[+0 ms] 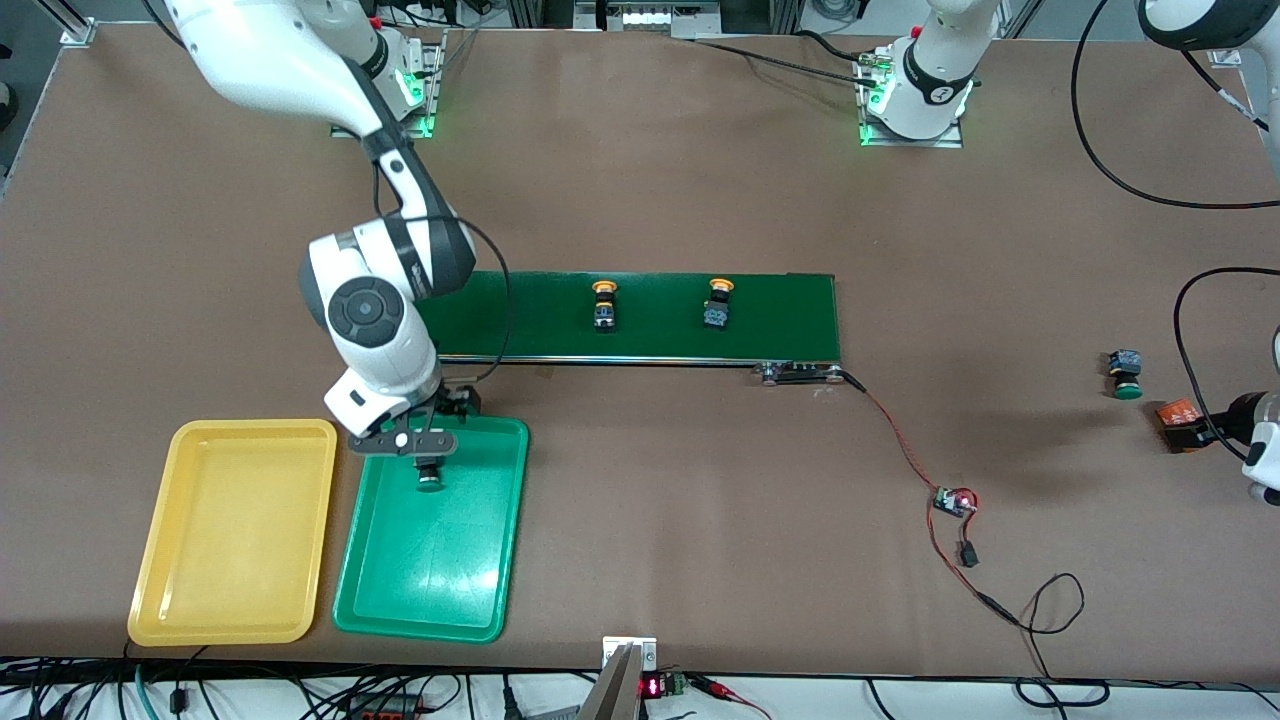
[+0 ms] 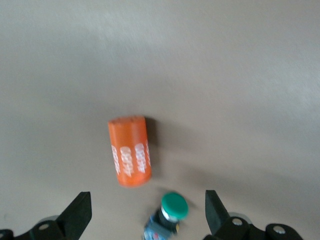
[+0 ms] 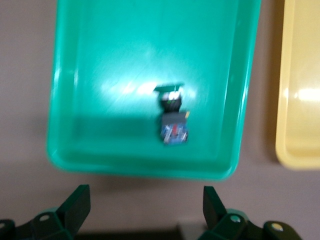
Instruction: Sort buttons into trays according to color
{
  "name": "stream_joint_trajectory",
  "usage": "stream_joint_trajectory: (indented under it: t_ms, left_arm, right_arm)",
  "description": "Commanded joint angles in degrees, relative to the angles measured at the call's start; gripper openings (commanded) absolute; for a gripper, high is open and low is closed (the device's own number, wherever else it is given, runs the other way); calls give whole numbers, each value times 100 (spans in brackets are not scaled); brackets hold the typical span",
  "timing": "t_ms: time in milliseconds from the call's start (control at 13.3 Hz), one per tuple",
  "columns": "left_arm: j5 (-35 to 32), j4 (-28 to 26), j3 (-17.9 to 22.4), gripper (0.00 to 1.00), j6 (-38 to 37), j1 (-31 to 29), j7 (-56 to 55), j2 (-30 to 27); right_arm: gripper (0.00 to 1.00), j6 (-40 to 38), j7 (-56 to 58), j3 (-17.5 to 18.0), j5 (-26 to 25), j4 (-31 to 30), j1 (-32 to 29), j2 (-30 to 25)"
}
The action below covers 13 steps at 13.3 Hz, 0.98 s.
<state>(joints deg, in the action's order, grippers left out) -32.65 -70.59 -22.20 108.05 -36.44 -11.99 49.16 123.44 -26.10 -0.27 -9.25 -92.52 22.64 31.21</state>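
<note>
A green-capped button lies on its side in the green tray, near the tray's end closest to the conveyor belt; the right wrist view shows it too. My right gripper is open and empty over that end of the tray. The yellow tray beside it holds nothing. Two yellow-capped buttons sit on the belt. A second green-capped button lies on the table at the left arm's end. My left gripper is open above it, the button between the fingers.
The long dark-green conveyor belt runs across the table's middle. An orange cylinder with white print lies beside the left gripper, also in the left wrist view. A red-black wire with a small circuit board trails from the belt toward the front camera.
</note>
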Motion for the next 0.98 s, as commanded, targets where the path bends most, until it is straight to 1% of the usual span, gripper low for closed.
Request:
stream_joint_trajectory:
  t_ms: [0,151,226,302,452,528,603,678,754,829,905]
  left_arm:
    - [-31,-348,250,100,995,-73,162,76]
    - [-57,-552,268,100,1428,-214,171,93]
    - [-144,-570,268,100,1578,-240,171,102]
    - [-145,-553,268,100,1684,-223,84,207]
    - [-154,-579,268,100,1711,-319,-5,313]
    - [-145,-649,268,100,1711,-319,-57,322]
    - [-145,-649,268,100,1720,-337,-127,400]
    - [-154,-658,268,98,1720,-354,-128,419]
    - [-154,-676,268,86,1694,-363,-119,410]
    - [-154,-676,268,52,1641,-372,-76,384]
    - [-145,-667,268,29,1562,-355,-75,384]
  right_arm:
    - [100,-320,-176,271,309,-581,-75,-676]
    - [100,-356,-369,526,327,-889,-155,-1053]
    - [100,-391,-491,702,327,-1047,-268,-1221]
    - [100,-374,-588,956,327,-1214,-443,-1379]
    - [100,-304,-712,1579,327,-1566,-952,-1634]
    - [100,-277,-852,1800,327,-1689,-1077,-1731]
    - [100,-251,-1053,1924,327,-1743,-1087,-1758]
    - [100,-181,-1194,2030,318,-1830,-1087,-1776]
    - [100,2,-1265,2118,318,-1953,-1087,-1767]
    - [100,213,-1371,2162,318,-2067,-1078,-1759]
    - [100,381,-1554,2189,318,-2164,-1060,-1732]
